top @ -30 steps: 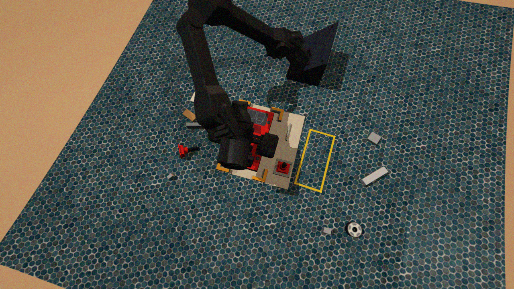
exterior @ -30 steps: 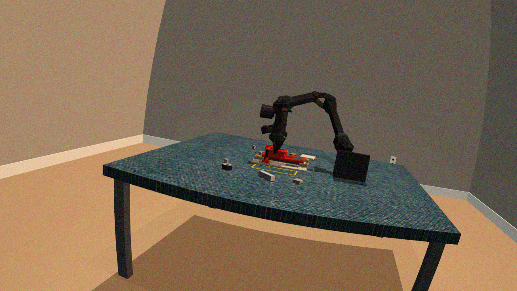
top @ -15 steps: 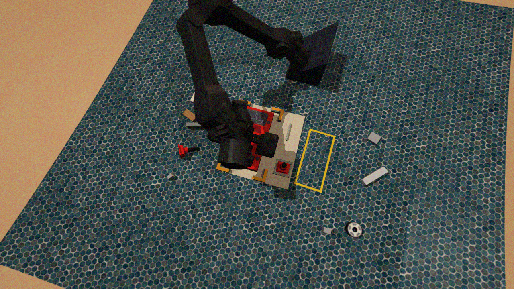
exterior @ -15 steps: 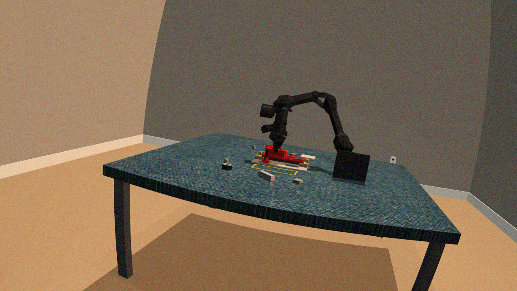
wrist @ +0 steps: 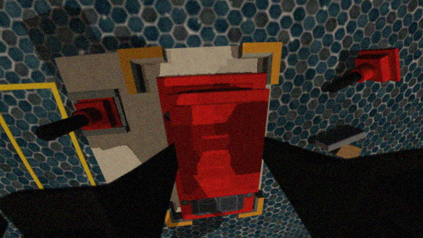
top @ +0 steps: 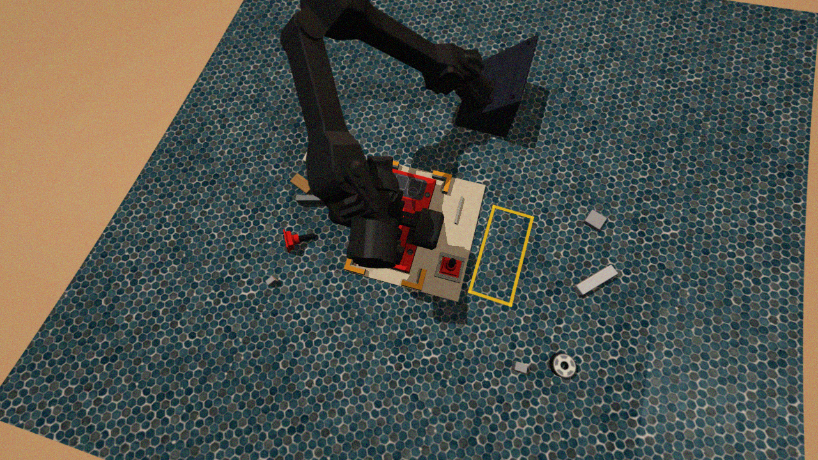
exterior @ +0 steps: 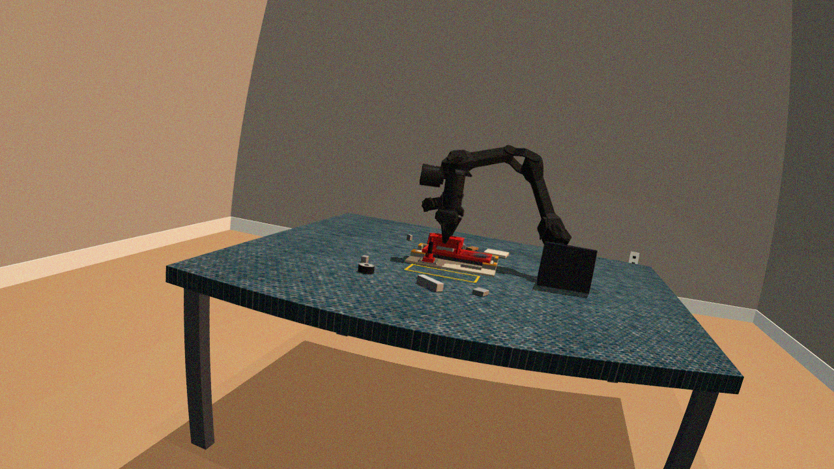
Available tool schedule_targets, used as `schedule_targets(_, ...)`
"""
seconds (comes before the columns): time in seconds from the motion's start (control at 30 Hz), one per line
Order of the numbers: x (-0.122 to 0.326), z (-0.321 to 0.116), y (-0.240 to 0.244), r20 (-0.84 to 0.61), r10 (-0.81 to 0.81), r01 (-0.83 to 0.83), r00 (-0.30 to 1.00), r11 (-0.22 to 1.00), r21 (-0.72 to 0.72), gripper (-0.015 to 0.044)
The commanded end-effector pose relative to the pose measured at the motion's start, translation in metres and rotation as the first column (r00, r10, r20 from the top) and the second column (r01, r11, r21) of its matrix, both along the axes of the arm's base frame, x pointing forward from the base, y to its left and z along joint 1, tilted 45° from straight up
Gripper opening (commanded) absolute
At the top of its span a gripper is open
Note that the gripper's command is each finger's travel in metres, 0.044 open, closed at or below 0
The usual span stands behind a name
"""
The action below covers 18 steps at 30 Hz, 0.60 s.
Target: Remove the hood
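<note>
Hood (exterior: 448, 241) (wrist: 216, 142), apparently raised above the car (exterior: 477, 256) (wrist: 218, 210); gripped between the 2 fingers of the pincer (exterior: 446, 239) (wrist: 220, 141), outside the marked area (top: 501, 255) (exterior: 442, 273) (wrist: 79, 150).

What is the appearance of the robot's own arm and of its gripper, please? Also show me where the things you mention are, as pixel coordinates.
The arm (top: 321, 85) (exterior: 539, 184) is all dark, nearly black, with angular, blocky links and rounded joints. The gripper (exterior: 445, 239) (wrist: 218, 143) is equally black; its two fingers look smooth and taper to narrow tips. I see no cable, sleeve or marking, though the dark surfaces may hide small details.
</note>
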<state>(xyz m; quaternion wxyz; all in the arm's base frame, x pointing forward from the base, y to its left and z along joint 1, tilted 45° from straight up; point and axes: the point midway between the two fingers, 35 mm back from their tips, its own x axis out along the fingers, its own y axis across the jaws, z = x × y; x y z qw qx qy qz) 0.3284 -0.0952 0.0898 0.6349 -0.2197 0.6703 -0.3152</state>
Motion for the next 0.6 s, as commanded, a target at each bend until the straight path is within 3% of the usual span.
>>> schedule_targets(0.0,0.0011,0.0026,0.0027,0.005,-0.003,0.003,1.0,1.0,0.003,0.0)
schedule_targets(0.57,0.0022,0.0108,0.0107,0.005,-0.003,0.003,1.0,1.0,0.003,0.0)
